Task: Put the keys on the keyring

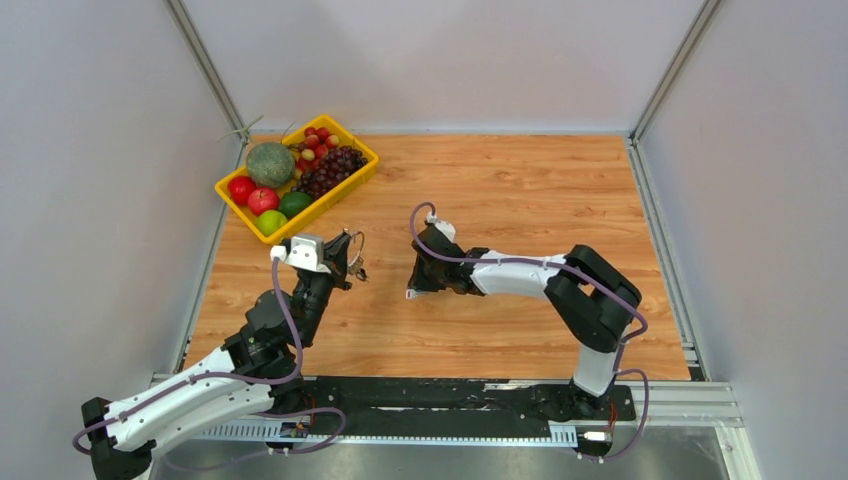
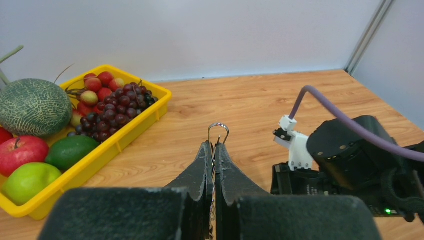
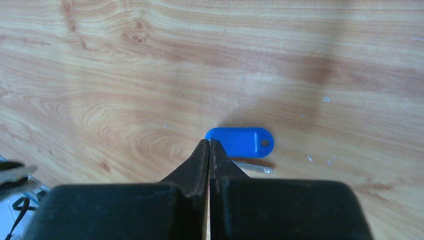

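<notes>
Currently the left gripper [image 2: 214, 146] is raised over the left half of the table [image 1: 520, 190], just nearer than the yellow basket [image 1: 325, 200] of fruit in the far-left corner. Its jaws are clamped on the keyring [image 2: 218, 124], whose wire loop stands upright and pokes out above the fingertips. The right gripper [image 3: 209, 144] is low near the middle of the tabletop, pointing toward the left edge. Its jaws are pressed together, with the tips at the end of a blue tag [image 3: 240, 141] on the wood. Unclear whether they pinch it. A silver key [image 3: 255, 168] pokes out just beside the tag, on its near side.
</notes>
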Available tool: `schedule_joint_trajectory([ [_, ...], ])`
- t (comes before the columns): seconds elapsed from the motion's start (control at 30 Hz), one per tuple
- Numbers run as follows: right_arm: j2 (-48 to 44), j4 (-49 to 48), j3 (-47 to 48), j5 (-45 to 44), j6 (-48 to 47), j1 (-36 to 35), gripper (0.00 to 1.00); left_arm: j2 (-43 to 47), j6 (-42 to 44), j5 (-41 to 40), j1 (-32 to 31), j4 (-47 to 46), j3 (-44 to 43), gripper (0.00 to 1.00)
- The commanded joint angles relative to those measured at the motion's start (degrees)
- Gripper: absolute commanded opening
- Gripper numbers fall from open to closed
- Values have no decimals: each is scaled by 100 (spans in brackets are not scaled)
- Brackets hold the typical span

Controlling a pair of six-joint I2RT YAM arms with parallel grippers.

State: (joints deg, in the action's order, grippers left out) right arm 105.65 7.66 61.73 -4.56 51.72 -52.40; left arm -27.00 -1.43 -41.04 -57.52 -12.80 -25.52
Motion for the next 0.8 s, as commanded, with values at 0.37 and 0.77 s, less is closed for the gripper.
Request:
schedule_joint_trajectory([
  [0.37, -2716, -542, -922, -65, -1972, 11, 0, 151, -157, 254, 2, -92, -30, 0],
  [0.77, -4024, 12, -522, 892, -3795, -53, 0, 153, -260, 796, -3, -42, -114, 0],
])
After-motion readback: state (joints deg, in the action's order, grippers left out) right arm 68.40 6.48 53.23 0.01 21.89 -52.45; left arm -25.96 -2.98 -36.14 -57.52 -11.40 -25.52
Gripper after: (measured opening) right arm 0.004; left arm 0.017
